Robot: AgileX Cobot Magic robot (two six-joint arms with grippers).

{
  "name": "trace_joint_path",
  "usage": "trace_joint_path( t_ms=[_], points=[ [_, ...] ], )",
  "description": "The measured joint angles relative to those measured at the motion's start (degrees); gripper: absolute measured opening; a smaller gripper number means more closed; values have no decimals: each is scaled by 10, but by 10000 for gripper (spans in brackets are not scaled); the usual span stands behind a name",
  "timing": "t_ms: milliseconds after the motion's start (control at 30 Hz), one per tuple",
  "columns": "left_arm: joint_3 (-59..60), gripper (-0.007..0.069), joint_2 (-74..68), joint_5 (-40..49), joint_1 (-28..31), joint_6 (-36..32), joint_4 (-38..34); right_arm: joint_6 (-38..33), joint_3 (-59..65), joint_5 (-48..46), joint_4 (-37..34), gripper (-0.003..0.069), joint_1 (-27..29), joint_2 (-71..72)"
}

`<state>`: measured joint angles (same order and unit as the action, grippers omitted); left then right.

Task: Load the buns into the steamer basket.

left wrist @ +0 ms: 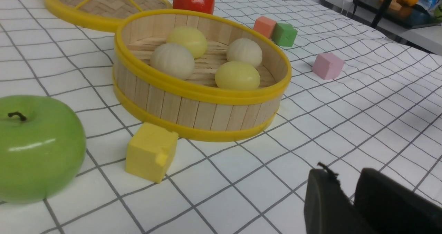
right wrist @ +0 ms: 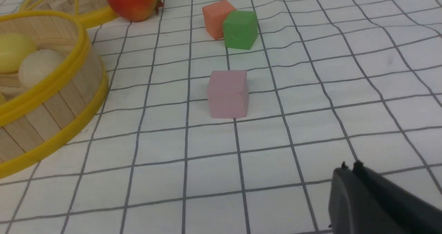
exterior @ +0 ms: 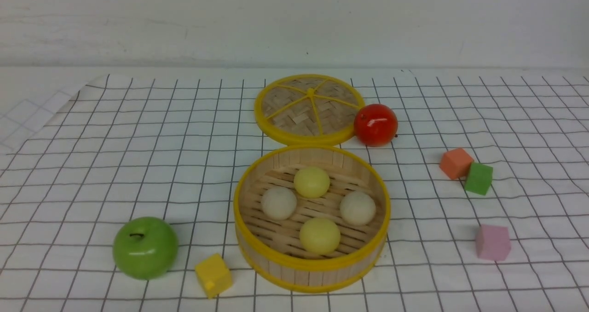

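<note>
Buns [exterior: 312, 182]: all four lie on the slatted floor of the basket [exterior: 311, 269]; two yellow at far and near, two off-white at either side. None touches another as far as the front view shows.
Basket: upright on the worktop [exterior: 92, 155], mid-scene, uncovered. The lid [exterior: 309, 109] lies flat just behind it, rim close to the basket's rim.
Left hand [left wrist: 348, 196]: seen only in its own wrist view, low and well back from the basket; fingers pressed nearly together, a thin gap between, holding nothing.
Right hand [right wrist: 349, 185]: seen only in its own wrist view, over bare worktop near the pink cube [right wrist: 228, 94]; fingers pressed together, empty.
Front view: neither arm shows, so both appear pulled back.
Clutter: green apple [exterior: 145, 247] and yellow cube [exterior: 213, 274] just left of the basket; red apple [exterior: 375, 124] touching or nearly touching the lid; orange cube [exterior: 455, 163] and green cube [exterior: 478, 178] side by side to the right.
Progress (judgement): loading looks finished; no bun remains on the worktop in any view.
Step in hand (judgement): hold clear and confirm the count.
Doing it well: keep both hands low and away from the basket wall; a knock could tip the light basket or roll the buns. Leave the yellow cube alone, since it sits close against the base.
Risk: low. Buns are round and could shift if the cloth is dragged.
</note>
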<state>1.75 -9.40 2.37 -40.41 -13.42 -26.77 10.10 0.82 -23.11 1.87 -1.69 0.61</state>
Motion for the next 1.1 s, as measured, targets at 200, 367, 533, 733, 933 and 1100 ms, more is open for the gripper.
trace_joint_path(
  t_ms=[200,367,533,733,933,1100],
  points=[
    [0,145,0,1,0,0,0,0,0,0,-1,-15,0,0],
    [0,147,0,2,0,0,0,0,0,1,-1,-10,0,0],
    [0,147,0,2,0,0,0,0,0,2,-1,-10,0,0],
    [0,132,1,-88,47,3,2,0,0,2,-1,-4,0,0],
    [0,-13,32,-52,232,88,44,0,0,2,-1,1,0,0],
    [0,-13,95,67,335,139,78,0,0,2,-1,8,0,0]
  ],
)
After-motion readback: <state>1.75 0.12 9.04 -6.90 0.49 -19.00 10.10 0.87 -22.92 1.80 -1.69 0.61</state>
